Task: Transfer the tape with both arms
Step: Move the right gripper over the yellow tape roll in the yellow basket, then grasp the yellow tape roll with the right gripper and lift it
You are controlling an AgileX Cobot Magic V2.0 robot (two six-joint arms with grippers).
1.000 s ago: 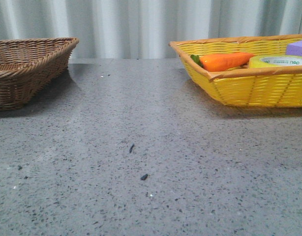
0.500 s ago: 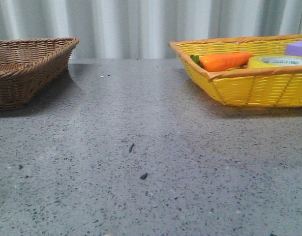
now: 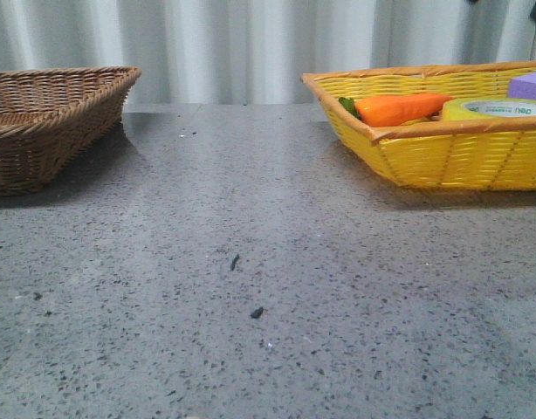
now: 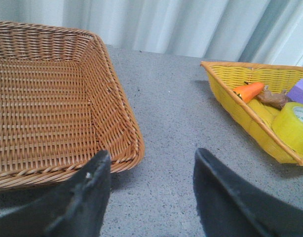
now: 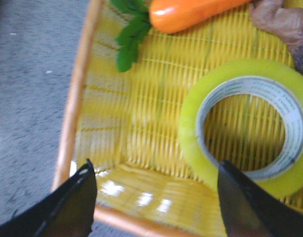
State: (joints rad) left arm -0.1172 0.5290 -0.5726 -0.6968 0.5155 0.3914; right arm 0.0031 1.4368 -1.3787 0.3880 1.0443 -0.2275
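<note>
**Tape lies in the yellow basket, both grippers spread and empty**

Your flat round roll of pale yellow-green tape (image 5: 246, 129) lies flat on the floor of the yellow woven basket with the orange-brown rim (image 3: 443, 161), at the right edge of the front view, just beside the purple block (image 3: 530, 84). The orange carrot with green leaves (image 3: 399, 108) lies in the same basket, to the left of the tape and apart from it.

Your right gripper (image 5: 156, 190) hangs over the near corner of that basket with its two dark fingers spread wide. One finger (image 5: 243, 200) overlaps the roll's outer edge in the picture; you cannot tell whether it touches. Nothing is held between them.

Your left gripper (image 4: 149, 170) is also spread and empty, over the grey speckled table (image 3: 250, 262). It sits just beside the corner of the brown wicker basket (image 4: 48, 108), which fills the upper left of the left wrist frame.
</note>
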